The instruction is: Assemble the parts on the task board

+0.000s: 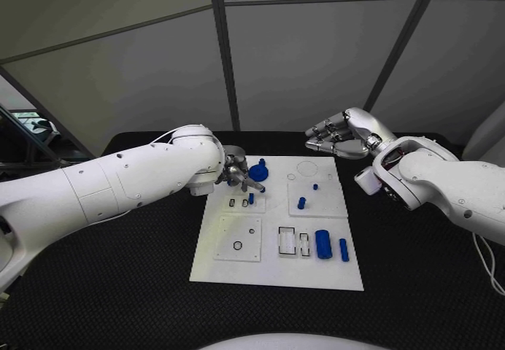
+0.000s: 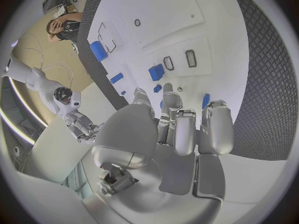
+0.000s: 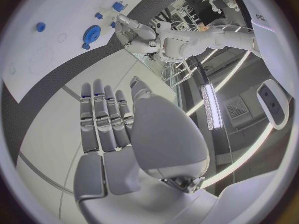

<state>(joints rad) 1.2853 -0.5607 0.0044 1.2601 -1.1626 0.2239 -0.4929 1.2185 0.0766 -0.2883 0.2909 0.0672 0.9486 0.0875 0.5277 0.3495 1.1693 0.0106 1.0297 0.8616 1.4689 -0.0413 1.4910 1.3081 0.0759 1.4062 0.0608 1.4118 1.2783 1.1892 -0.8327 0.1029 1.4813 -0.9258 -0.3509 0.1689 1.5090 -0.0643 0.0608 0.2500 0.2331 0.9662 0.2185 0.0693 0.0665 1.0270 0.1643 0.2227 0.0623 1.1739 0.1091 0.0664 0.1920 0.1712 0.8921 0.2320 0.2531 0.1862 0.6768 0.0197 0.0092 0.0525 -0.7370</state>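
1. The left hand (image 1: 238,177) hung over the far left part of the task board (image 1: 276,273), fingers curled down above a small blue peg (image 1: 250,197); I could not tell whether it actually held it.
2. Just right of that hand, a blue gear (image 1: 259,172) lay on the board's far edge.
3. Two small blue pieces (image 1: 302,203) stood mid-board; a blue cylinder (image 1: 324,245) and a slim blue bar (image 1: 343,249) lay near right.
4. The right hand (image 1: 338,136) hovered beyond the board's far right corner over the desk (image 1: 126,292), fingers partly curled and close together, holding nothing.
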